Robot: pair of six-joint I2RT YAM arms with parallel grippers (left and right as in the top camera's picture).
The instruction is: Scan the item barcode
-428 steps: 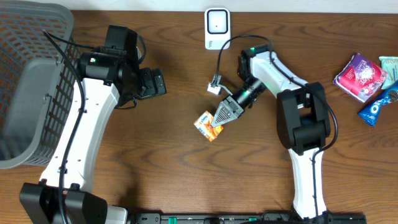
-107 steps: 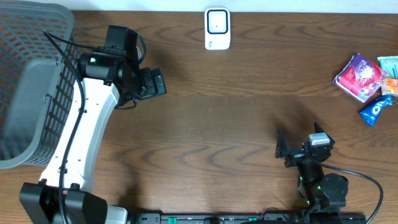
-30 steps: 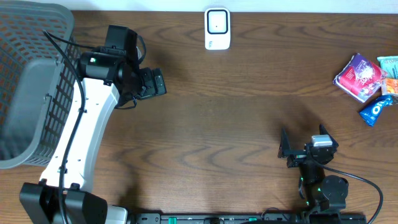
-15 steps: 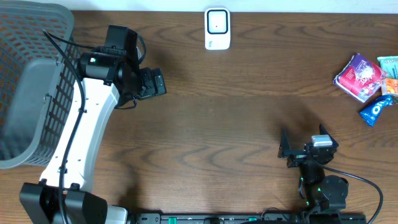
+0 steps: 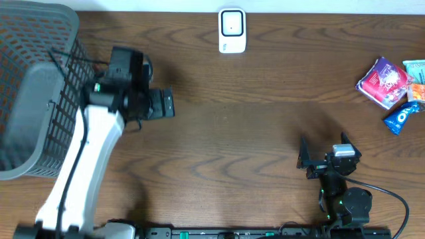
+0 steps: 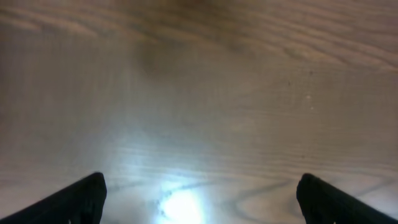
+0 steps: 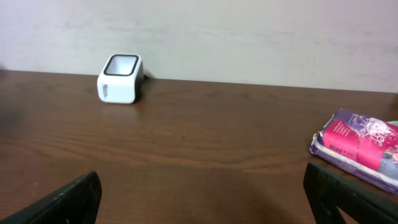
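Observation:
The white barcode scanner stands at the table's far edge, also seen in the right wrist view as the scanner. A pink snack pack, a blue Oreo pack and a teal pack lie at the far right; the pink pack shows in the right wrist view. My left gripper hovers open over bare wood at the left, nothing between its fingers. My right gripper hovers high at the front right, open and empty, facing the scanner.
A large grey mesh basket fills the left side of the table; its inside is hard to read. A bright glare spot lies on the wood under the left gripper. A pale wall stands behind the table's far edge.
The left arm has shifted a little toward the front of the table, its gripper still open. The right arm has moved to the front right and opened its gripper.

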